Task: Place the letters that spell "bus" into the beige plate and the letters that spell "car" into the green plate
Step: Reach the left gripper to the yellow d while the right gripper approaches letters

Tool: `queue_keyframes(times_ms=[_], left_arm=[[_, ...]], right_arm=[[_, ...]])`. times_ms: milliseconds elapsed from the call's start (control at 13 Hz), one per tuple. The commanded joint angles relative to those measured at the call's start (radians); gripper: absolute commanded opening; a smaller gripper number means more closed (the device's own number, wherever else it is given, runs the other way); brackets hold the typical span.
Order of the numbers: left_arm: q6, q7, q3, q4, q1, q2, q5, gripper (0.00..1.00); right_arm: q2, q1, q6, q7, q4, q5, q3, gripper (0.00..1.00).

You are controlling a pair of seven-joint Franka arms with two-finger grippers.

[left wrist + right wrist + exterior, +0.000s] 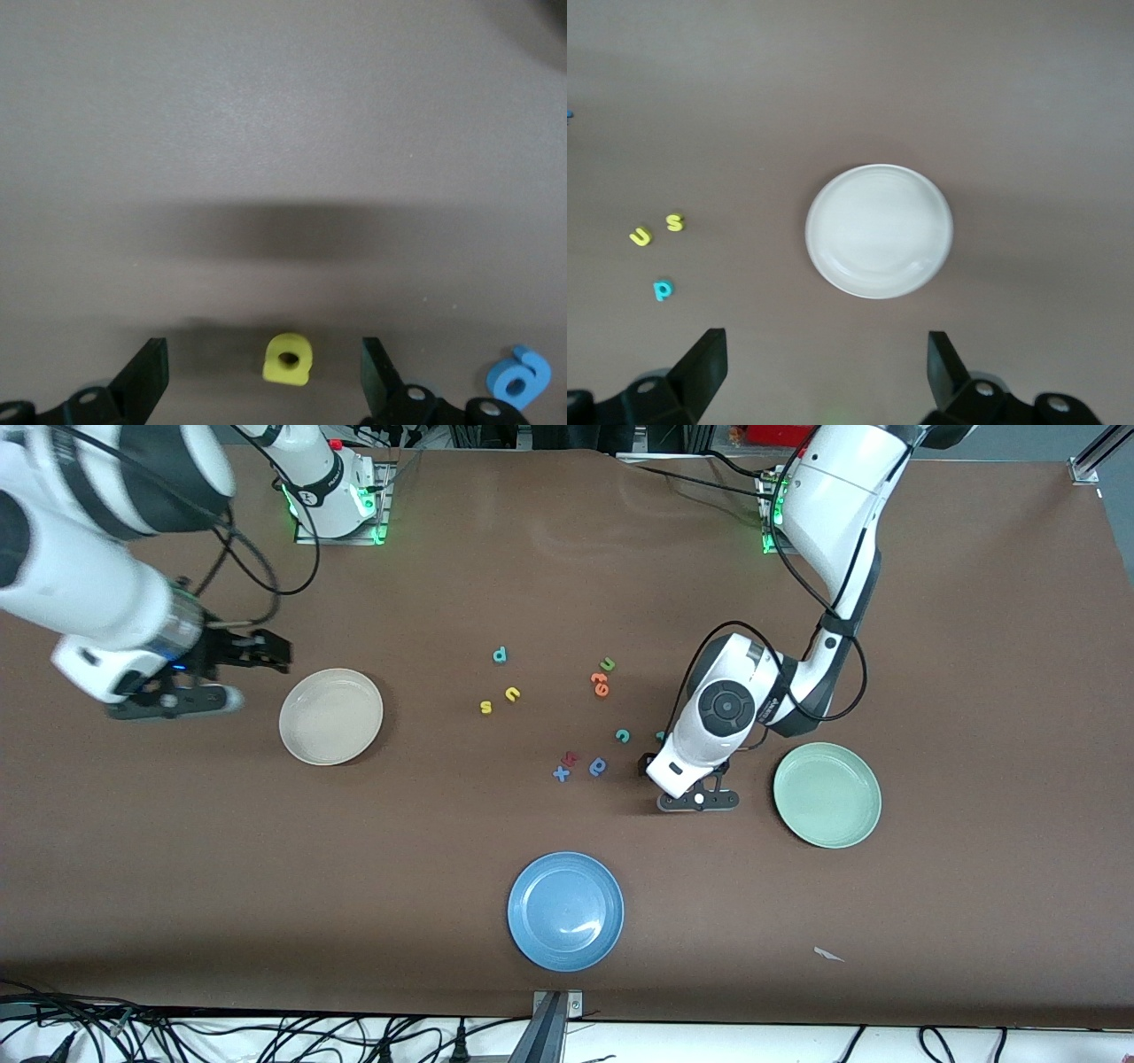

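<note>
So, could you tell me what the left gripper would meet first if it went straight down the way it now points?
Most likely the yellow "a": it lies on the table between the open fingers of the left gripper. How far above it the gripper is, I cannot tell.

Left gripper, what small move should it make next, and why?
Probably close the fingers on the yellow "a". The left gripper is open low over the table with that letter lying between its fingers, and the green plate holds no letters.
</note>
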Motion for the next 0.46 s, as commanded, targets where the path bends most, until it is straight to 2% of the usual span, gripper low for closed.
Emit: queue_keyframes(times_ms=[0,154,386], left_arm=[[-0.009,-0.033,0.012,0.05,-0.017,0.039,-0.011,0.91],[-0.009,-0.035,0.012,0.05,-0.027,0.054,-0.014,0.87],[-0.009,-0.036,0.012,0.049,-0.036,0.057,-0.013,0.77]], right_arm=[[-0.05,-0.012,0.154,0.029,-0.169,0.016,0.074,1.0],[-0.058,-0.015,0.282,0.075,-0.284,0.06,0.118,1.0],[-0.064,-0.015,0.484,0.242,-0.445,0.057,0.224,1.0]])
